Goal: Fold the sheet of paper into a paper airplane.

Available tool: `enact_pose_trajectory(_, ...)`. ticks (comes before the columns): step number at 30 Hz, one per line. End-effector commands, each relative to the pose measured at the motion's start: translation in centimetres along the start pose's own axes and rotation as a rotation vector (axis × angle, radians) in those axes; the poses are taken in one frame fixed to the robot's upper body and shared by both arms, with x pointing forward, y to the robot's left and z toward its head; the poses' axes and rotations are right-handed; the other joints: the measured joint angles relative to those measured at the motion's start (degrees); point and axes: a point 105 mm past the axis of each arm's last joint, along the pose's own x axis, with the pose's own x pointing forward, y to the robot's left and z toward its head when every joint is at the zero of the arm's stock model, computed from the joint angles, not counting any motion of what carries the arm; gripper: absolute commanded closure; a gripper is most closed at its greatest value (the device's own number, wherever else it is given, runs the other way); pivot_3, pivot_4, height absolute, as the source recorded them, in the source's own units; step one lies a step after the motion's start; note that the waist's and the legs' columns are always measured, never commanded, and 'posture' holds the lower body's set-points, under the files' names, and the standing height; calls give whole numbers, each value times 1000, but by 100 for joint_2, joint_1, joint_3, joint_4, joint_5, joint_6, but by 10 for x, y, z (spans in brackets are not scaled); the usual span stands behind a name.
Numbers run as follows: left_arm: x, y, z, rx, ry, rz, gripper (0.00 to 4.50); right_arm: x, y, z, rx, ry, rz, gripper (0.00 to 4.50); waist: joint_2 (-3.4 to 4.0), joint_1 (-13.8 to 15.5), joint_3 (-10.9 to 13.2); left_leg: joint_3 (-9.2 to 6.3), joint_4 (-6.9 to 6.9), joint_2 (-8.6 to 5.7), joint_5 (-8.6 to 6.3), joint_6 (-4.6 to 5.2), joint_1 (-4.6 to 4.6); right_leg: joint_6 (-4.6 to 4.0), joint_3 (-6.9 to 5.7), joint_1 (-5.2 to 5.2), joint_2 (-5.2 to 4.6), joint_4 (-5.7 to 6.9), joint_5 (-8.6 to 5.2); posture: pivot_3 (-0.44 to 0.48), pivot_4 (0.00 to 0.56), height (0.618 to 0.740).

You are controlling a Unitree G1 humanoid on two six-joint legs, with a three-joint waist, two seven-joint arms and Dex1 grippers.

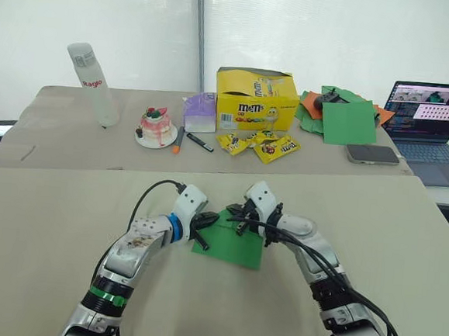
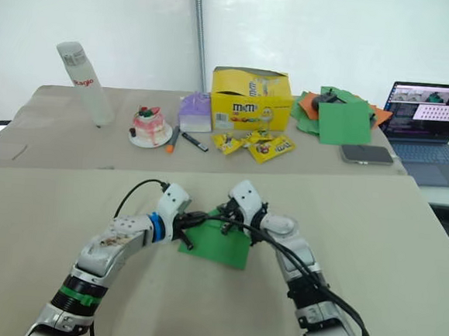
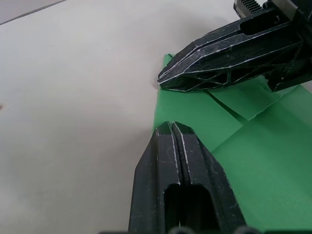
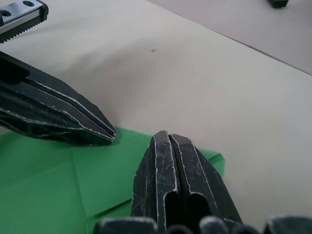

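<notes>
On the near desk [image 1: 43, 200], the green paper [image 1: 234, 246] lies flat just ahead of the robot, with a folded flap creased across its far part. Both pincers meet over its far left corner. The left pincer [image 1: 214, 219] comes in from 9 o'clock with its two fingers pressed together – the left wrist view shows no gap between them and nothing held – its tip at the paper's edge. The right pincer [image 1: 234, 212] reaches in from 3 o'clock, fingers likewise closed tight with nothing between them, its tip over the folded flap [image 3: 243, 105] near the corner; whether either tip actually presses the paper I cannot tell. The two tips sit just beside each other, not quite touching. Beyond, on the far desk [image 1: 64, 132], at about 11 o'clock a white bottle [image 1: 93, 84] leans, then toward 12 a small cake on a plate [image 1: 156, 126], an orange pen [image 1: 178, 139] and a black marker [image 1: 199, 142] beside it, a purple packet [image 1: 200, 112], and a yellow candy box [image 1: 256, 99] with yellow candy bags [image 1: 259, 143] in front of it. At 1 o'clock lies a pile of orange and green papers [image 1: 345, 115] – a phone [image 1: 372, 154] just in front of it – and at 2 o'clock an open laptop [image 1: 434, 122].
</notes>
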Motion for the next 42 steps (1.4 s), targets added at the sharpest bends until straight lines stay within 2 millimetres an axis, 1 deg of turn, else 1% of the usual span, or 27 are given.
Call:
enact_pose_trajectory(1,-1,1,-10,-27,35,5,4449,7,3,3,-47,5,-5,4500,0,0,0,0,0,0,0,0,0,0,0,0,0,0,0,0,150,740)
enact_pose_trajectory(3,-1,2,-9,-24,35,5,4449,9,1,-3,-49,36,-20,4500,1,0,0,0,0,0,0,0,0,0,-1,0,0,0,0,0,150,740)
enact_pose_trajectory(7,0,6,-7,-11,34,15,4449,2,-15,-12,-19,70,-103,4500,1,8,-1,-1,0,0,0,0,2,0,-1,1,0,0,0,0,150,740)
enact_pose_trajectory(14,1,7,-7,-10,33,17,4449,-17,-43,-17,27,72,-186,4500,1,27,-1,-2,0,-4,0,0,3,0,-2,3,-1,-1,0,0,150,740)
enact_pose_trajectory(16,1,7,-7,-9,32,16,4449,-20,-46,-14,33,59,-180,4500,2,26,-1,-2,0,-4,0,0,3,0,-1,4,-2,-2,0,0,150,740)
enact_pose_trajectory(18,2,7,-7,-7,32,15,4449,-18,-45,-5,35,14,-160,4500,2,24,-1,-2,0,-3,0,0,3,0,-1,4,-2,-2,0,0,150,740)
enact_pose_trajectory(22,3,7,-5,-2,29,12,4449,-15,-33,27,15,-128,-97,4500,2,12,-1,-1,0,-3,0,0,-1,0,1,2,-2,-1,0,0,150,740)
enact_pose_trajectory(24,3,7,-5,0,27,11,4449,-13,-25,35,9,-153,-59,4500,4,9,0,-1,0,-1,0,0,-4,0,1,0,-1,-1,0,0,150,740)
enact_pose_trajectory(28,4,7,-4,-1,26,9,4449,-8,-6,23,-19,-92,4,4500,4,17,0,-7,0,-2,0,0,-6,0,-1,0,-2,0,0,0,150,740)
enact_pose_trajectory(31,3,7,-4,-6,24,13,4449,-1,2,10,-5,-32,16,4500,5,17,1,-10,0,-2,0,0,-7,0,-2,0,-2,-1,0,0,150,740)
enact_pose_trajectory(33,1,10,-4,-16,20,24,4449,1,4,1,-5,12,12,4500,5,10,1,-9,0,-2,0,0,-8,0,-1,-1,-2,-1,0,0,150,740)
enact_pose_trajectory(36,-3,14,-5,-21,21,33,4449,3,3,-5,-1,40,7,4500,6,7,0,-8,0,-2,0,0,-5,0,-2,-1,-1,-2,0,0,150,740)
enact_pose_trajectory(40,-18,20,-11,-25,37,49,4449,3,2,-10,9,65,8,4500,8,-10,-1,-11,-3,-1,0,0,-2,0,0,-4,1,-1,0,0,150,740)
enact_pose_trajectory(42,-29,28,-20,-37,62,87,4449,4,2,-12,9,70,10,4500,10,-11,-2,-14,-6,-1,0,-1,1,0,0,-4,0,-1,0,0,150,740)
